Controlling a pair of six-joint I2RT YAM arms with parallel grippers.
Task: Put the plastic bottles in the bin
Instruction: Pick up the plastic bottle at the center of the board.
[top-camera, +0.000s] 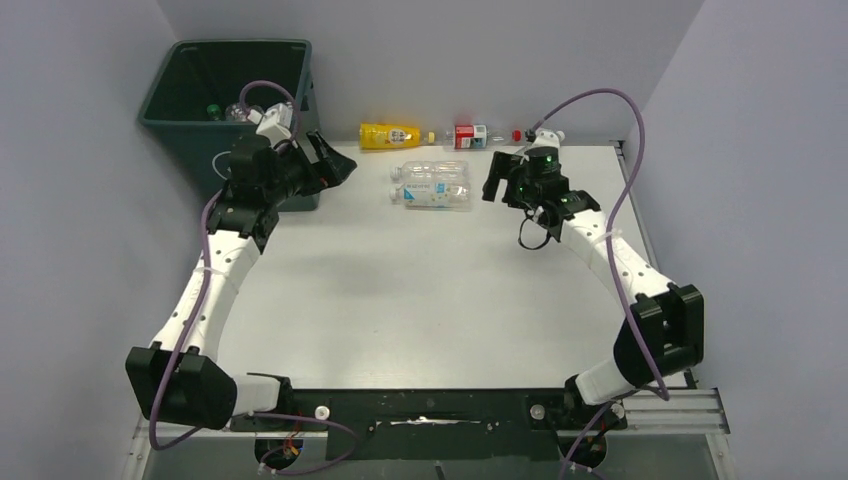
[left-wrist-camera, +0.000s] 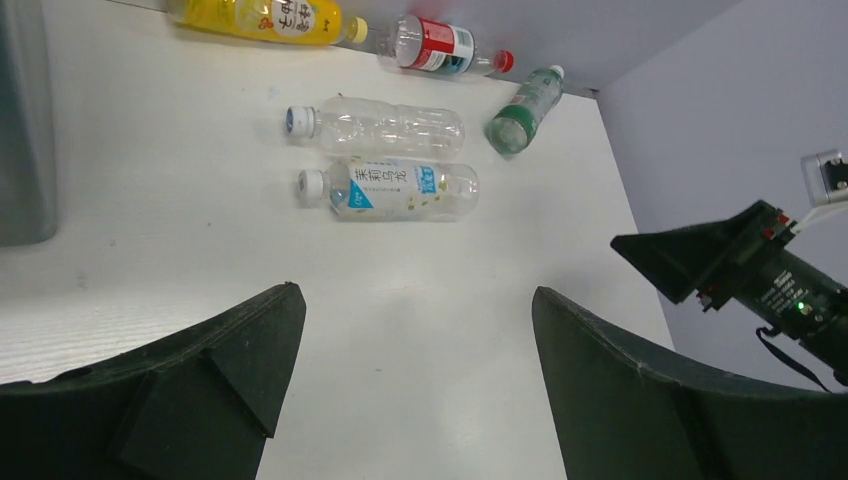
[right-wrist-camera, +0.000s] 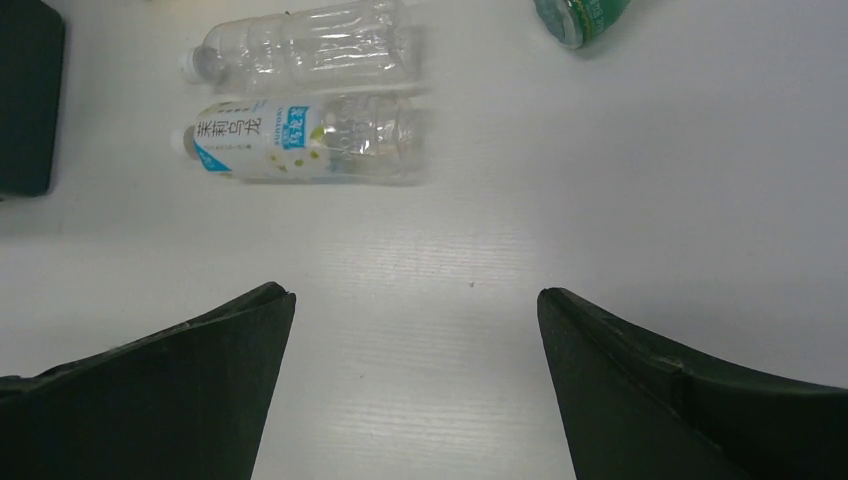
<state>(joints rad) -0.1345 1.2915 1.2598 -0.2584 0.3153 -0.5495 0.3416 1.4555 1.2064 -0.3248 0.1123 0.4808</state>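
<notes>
Count: five plastic bottles on the bench (top-camera: 420, 300), one bin (top-camera: 225, 95), two arms.

Bin stands at the far left corner. Inside it at least two more bottles show, a green cap and some clear plastic; the left arm's wrist and cable cover the rest, so no full count is possible there.

Along the far edge:
- yellow bottle (left-wrist-camera: 265, 18), long axis parallel to that edge, cap to the right
- red-labelled bottle (left-wrist-camera: 440, 48), same line, red cap to the right
- green-labelled bottle (left-wrist-camera: 522, 110), lying oblique, white cap toward the far right corner. It is half hidden behind the right wrist from overhead and cut off at the top of the right wrist view.

Just nearer, mid-bench: bare clear bottle (left-wrist-camera: 380, 125) and white-and-blue-labelled bottle (left-wrist-camera: 395, 190), side by side and parallel to the far edge, both caps toward the bin. Label print too small to read from overhead.

Left gripper (top-camera: 335, 160) is beside the bin's near right corner, jaws spread wide, nothing between them. Right gripper (top-camera: 503, 178) is toward the far right, facing the clear pair, jaws also wide apart and empty.
</notes>
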